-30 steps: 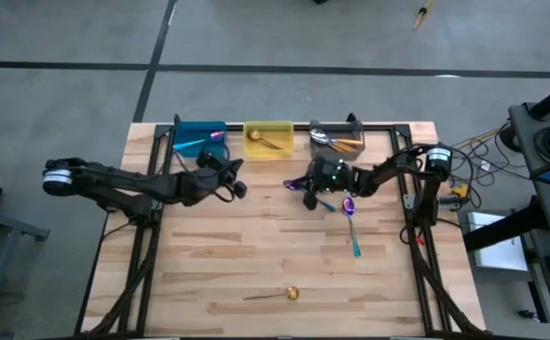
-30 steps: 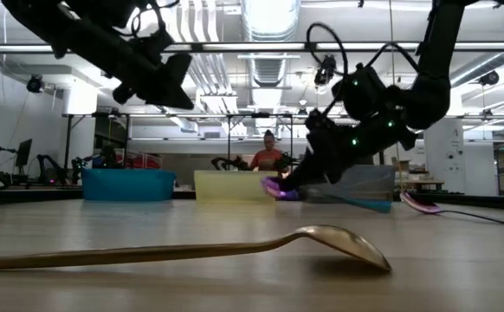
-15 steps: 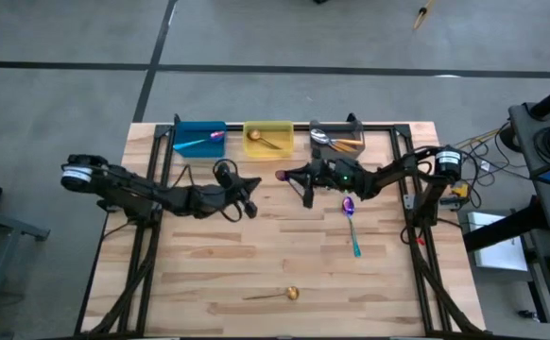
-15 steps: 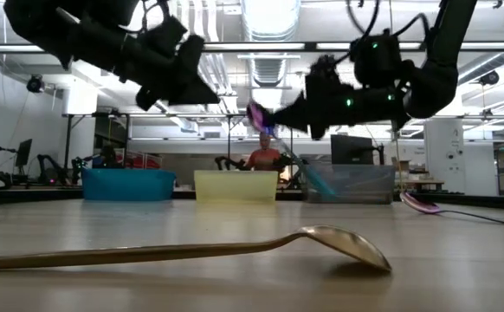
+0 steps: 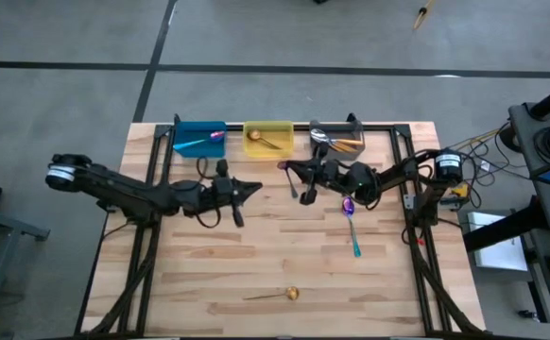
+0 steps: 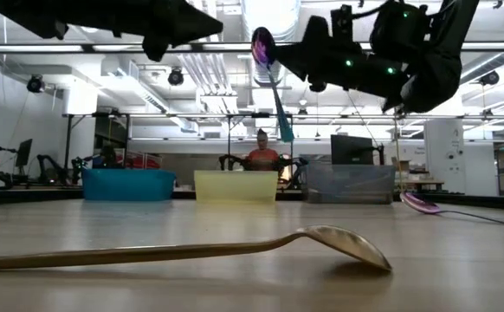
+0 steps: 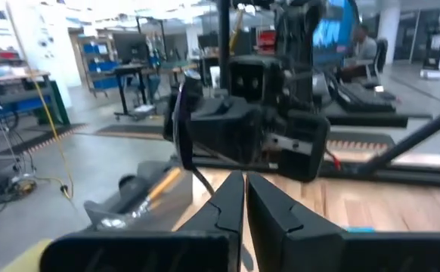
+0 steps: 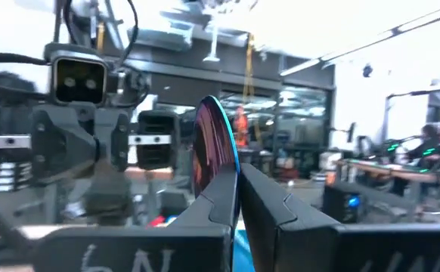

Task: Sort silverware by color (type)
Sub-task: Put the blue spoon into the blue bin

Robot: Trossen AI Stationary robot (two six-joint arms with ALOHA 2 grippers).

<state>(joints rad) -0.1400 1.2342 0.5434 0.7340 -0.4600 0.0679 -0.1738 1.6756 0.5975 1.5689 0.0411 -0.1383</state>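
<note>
High view: the right gripper (image 5: 294, 172) is clamped on a purple-blue spoon (image 6: 269, 78), lifted over the table's middle; the left gripper (image 5: 249, 188), fingers together and empty, faces it. Another purple-blue spoon (image 5: 352, 223) and a gold spoon (image 5: 275, 295) lie unsorted. Blue bin (image 5: 198, 139), yellow bin (image 5: 267, 138) and gray bin (image 5: 337, 140) already hold spoons.

A robotics lab or workshop: a wooden worktop (image 5: 256, 264) on a dark metal frame stands on bare grey concrete floor (image 5: 67, 94). Beyond it hang fluorescent ceiling lights (image 6: 269, 17), with more robot arms (image 6: 48, 165), monitors (image 6: 352, 149) and a seated person (image 6: 261, 154).
</note>
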